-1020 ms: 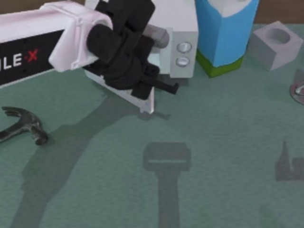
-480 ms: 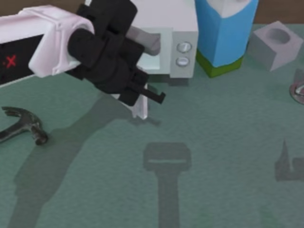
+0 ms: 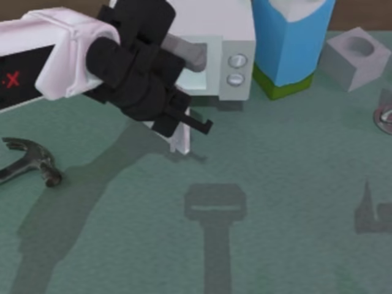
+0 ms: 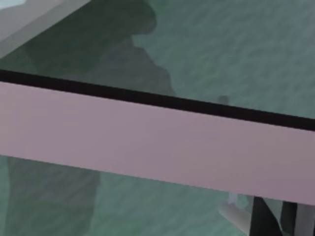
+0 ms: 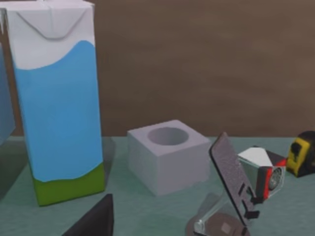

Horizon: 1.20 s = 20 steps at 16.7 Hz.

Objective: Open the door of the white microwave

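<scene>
Fingers of the left gripper (image 3: 195, 120) are clamping the swung-out flat white door (image 3: 184, 139) of the boxy white microwave (image 3: 215, 49) at the worktop's far side; pulling off its arc, they are risking slipping off.

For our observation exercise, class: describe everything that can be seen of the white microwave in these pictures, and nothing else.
The white microwave is a boxy white oven at the back of the green table, left of a blue-and-green carton. Its control panel carries two round silver knobs, one above the other. The pale interior shows, since the flat white door stands swung out toward the front. The left gripper, black, sits at the door's outer edge and hides much of the oven's left part.
</scene>
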Each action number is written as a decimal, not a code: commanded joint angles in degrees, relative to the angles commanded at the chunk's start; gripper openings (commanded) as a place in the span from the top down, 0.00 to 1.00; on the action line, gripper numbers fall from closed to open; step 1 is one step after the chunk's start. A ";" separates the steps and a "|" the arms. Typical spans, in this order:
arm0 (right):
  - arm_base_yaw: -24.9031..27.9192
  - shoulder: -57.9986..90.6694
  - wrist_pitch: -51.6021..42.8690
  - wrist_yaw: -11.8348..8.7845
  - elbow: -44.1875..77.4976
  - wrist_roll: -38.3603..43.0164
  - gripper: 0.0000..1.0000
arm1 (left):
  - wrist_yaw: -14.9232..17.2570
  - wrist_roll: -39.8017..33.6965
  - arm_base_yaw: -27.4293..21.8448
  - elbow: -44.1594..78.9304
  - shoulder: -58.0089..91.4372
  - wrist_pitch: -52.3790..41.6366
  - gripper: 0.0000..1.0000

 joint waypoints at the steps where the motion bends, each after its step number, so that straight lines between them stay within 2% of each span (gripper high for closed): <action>1: 0.00 0.00 0.00 0.00 0.00 0.00 0.00 | 0.00 0.00 0.00 0.00 0.00 0.00 1.00; 17: 0.00 0.00 0.00 0.00 0.00 0.00 0.00 | 0.00 0.00 0.00 0.00 0.00 0.00 1.00; 20: 0.00 0.00 0.00 0.00 0.00 0.00 0.00 | 0.80 0.70 0.05 -0.50 -0.21 0.03 1.00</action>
